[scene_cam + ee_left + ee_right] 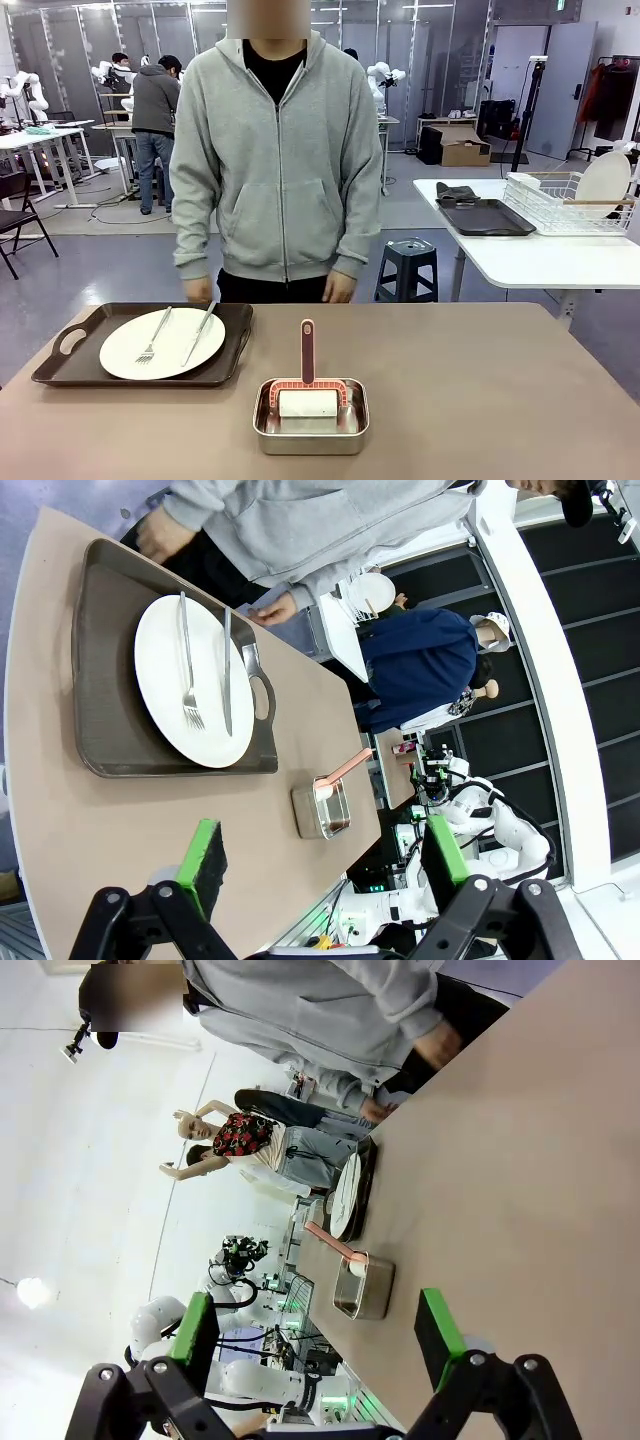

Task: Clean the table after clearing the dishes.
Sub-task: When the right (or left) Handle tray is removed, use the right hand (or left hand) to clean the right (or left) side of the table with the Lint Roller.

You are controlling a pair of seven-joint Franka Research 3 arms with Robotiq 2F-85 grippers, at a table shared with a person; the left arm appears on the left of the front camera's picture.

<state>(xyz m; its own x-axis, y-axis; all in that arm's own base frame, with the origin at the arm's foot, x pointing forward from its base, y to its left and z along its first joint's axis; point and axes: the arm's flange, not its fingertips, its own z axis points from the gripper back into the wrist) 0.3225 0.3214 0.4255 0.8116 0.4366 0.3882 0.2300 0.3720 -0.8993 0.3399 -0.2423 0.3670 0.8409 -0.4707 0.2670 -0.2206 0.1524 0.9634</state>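
On the tan table (480,400), at its left, a dark brown handled tray (45,372) carries a round white plate (175,345) with a steel fork (155,335) and knife (200,333) on it. The left wrist view looks down on the same tray (100,680) and plate (160,660). My left gripper (320,850) hangs open above the table's near side, short of the tray, holding nothing. My right gripper (316,1325) is open and empty too, over bare table, with the plate (345,1195) far beyond it.
A small square steel pan (310,420) with a pink-handled roller (307,355) sits front centre. A person in a grey hoodie (275,150) stands at the far edge, hands (338,290) low. At right, a white table (540,260) holds a dish rack (565,205) and a dark tray (487,217).
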